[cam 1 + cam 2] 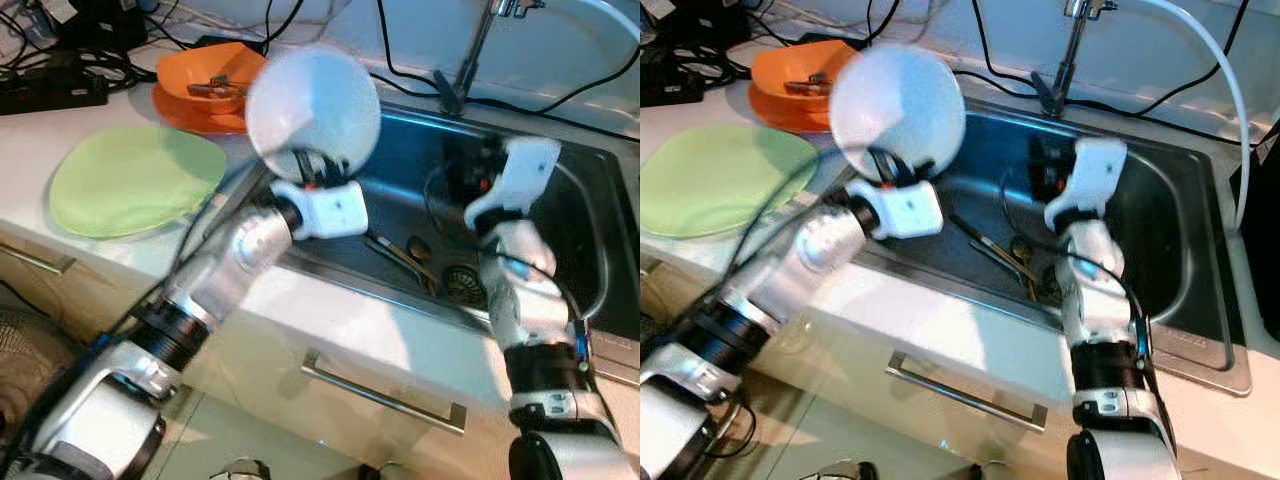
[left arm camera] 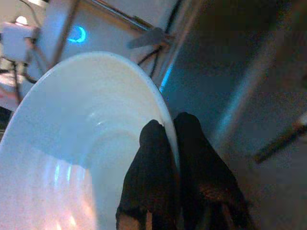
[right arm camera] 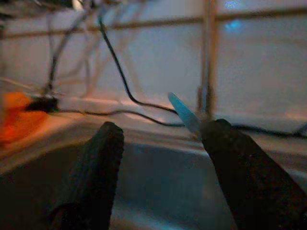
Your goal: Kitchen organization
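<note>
1. A white bowl (image 1: 313,103) was held aloft over the left rim of the sink (image 1: 590,190), pinched at its rim by the left hand (image 2: 169,132), whose two black fingers were pressed together on either side of the wall.
2. The bowl was tipped on edge, its mouth turned toward the left wrist camera; the green plate (image 1: 132,180) and the orange dishes (image 1: 200,92) lay on the desk (image 1: 30,140) to its left, the left arm being the nearer to them.
3. The left arm was raised and bent across the desk edge.
4. The right hand (image 3: 160,139) was seen with fingers spread and holding nothing, poised above the sink basin, where utensils (image 1: 1000,255) lay.
</note>
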You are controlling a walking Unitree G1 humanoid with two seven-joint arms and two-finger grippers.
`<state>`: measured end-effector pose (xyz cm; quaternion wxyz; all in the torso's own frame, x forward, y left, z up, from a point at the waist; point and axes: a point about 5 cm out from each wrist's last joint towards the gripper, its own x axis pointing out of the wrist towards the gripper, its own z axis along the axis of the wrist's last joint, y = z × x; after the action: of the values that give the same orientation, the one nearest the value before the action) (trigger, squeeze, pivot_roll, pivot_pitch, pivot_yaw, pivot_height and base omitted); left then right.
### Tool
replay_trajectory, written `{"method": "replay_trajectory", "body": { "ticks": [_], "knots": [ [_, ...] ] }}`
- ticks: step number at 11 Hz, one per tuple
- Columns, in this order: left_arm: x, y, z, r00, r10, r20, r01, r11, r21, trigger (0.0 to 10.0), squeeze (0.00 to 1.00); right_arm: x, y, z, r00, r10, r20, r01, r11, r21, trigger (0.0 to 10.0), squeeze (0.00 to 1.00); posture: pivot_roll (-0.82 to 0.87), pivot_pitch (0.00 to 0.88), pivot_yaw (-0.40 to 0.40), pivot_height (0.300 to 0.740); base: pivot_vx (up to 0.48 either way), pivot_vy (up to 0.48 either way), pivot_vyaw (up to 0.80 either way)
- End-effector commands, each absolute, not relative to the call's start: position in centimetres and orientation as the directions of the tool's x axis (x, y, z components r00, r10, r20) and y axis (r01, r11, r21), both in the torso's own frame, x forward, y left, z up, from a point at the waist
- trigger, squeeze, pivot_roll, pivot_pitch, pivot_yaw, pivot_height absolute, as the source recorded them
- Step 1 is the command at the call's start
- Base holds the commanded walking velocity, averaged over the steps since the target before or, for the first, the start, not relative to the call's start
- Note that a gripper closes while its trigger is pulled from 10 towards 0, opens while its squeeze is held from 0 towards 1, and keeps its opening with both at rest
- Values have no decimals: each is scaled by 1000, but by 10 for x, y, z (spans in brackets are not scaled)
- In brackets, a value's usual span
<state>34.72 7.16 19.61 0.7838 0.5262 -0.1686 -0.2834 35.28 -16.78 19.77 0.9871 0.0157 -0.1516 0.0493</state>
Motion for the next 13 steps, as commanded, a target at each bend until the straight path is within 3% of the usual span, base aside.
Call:
{"method": "replay_trajectory", "body": {
  "ticks": [1, 2, 8, 13],
  "knots": [
    [346, 67, 199, 768, -640, -11, 244, 277, 929, 10000, 0, 354, -164, 207, 940, 129, 315, -140, 990, 13, 10000, 1000, 10, 50, -7, 740, 0, 0, 0],
    [346, 64, 189, 753, -656, -50, 265, 233, 936, 10000, 0, 351, -149, 215, 917, 225, 328, -233, 972, -15, 10000, 0, 4, 44, -4, 740, 0, 0, 0],
    [346, 53, 185, 699, -712, -65, 218, 126, 968, 10000, 0, 348, -128, 222, 887, 355, 296, -365, 931, -24, 10000, 0, 9, 40, -15, 740, 0, 0, 0],
    [348, 52, 194, 677, -735, -32, 153, 98, 983, 10000, 0, 352, -124, 215, 903, 367, 222, -365, 930, -49, 10000, 0, 16, 60, -25, 740, 0, 0, 0]
  ]
}}
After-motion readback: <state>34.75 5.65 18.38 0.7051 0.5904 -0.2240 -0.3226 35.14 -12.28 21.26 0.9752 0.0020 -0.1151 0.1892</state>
